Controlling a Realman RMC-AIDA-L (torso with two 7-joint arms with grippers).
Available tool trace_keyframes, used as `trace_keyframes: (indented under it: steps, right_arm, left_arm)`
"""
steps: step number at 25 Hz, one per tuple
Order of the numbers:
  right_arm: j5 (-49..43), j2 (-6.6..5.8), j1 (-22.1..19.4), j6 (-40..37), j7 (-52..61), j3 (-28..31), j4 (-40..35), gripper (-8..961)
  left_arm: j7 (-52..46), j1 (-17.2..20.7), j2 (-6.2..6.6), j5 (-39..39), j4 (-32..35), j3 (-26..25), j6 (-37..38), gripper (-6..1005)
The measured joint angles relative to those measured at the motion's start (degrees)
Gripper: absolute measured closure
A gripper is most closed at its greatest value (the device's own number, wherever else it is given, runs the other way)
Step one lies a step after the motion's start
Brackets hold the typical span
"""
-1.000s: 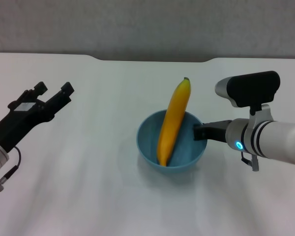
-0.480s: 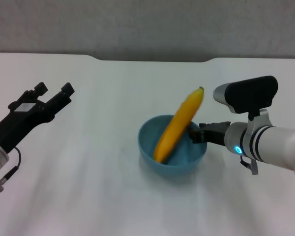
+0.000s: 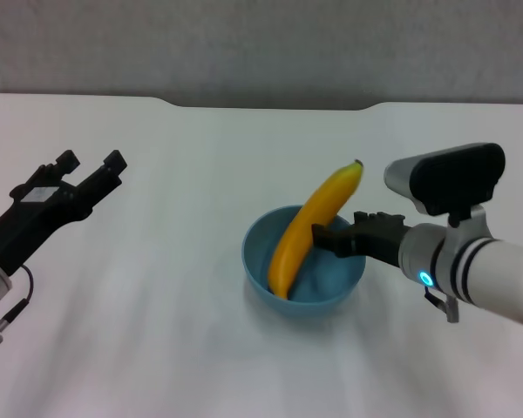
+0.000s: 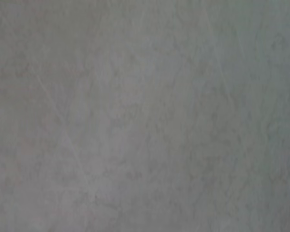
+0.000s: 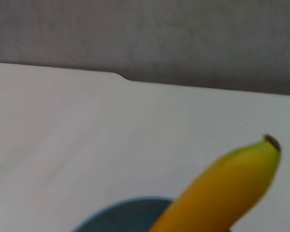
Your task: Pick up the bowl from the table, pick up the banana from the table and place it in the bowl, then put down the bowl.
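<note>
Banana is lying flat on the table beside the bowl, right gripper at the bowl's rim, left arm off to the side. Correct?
Not quite. In the head view the banana stands tilted inside the bowl, stem end jutting above the rim. The right gripper is at the rim; the left gripper is off to the side.

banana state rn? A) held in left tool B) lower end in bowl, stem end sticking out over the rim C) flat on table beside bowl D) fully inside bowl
B: the banana leans with its lower end inside the bowl, stem tip beyond the rim.
</note>
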Motion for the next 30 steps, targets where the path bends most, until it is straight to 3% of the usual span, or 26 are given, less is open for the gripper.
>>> trace_keyframes:
  steps: [4,8,14,22,30]
  right_arm:
    - [-8.5,-0.01,-7.1,0.9,0.0,1.0,8.5,187]
    - [-14.8,0.13,-13.4,6.6,0.0,1.9,13.2,65]
    - [-19.7,0.05,-18.0,15.0,-0.1,4.3,13.1,71]
    - [-22.3,0.08,-19.7,37.2,0.1,4.4,1.4,76]
    - [-22.0,0.11,-18.6,66.8,2.6,4.8,-16.6,80]
  left_arm:
    - [0.2,0.5,0.02,-0.2,0.0,-0.3,-0.4,109]
    - [1.3,1.6,-0.11,-0.5,0.0,-1.6,-1.1,109]
    - [7.2,2.7,-0.42,-3.1,1.4,-2.7,-3.4,109]
    - [25.5,-0.3,-0.76,-15.8,15.2,-1.2,-17.5,109]
    - [28.5,-2.9,-0.81,-19.6,21.4,-1.3,-20.6,109]
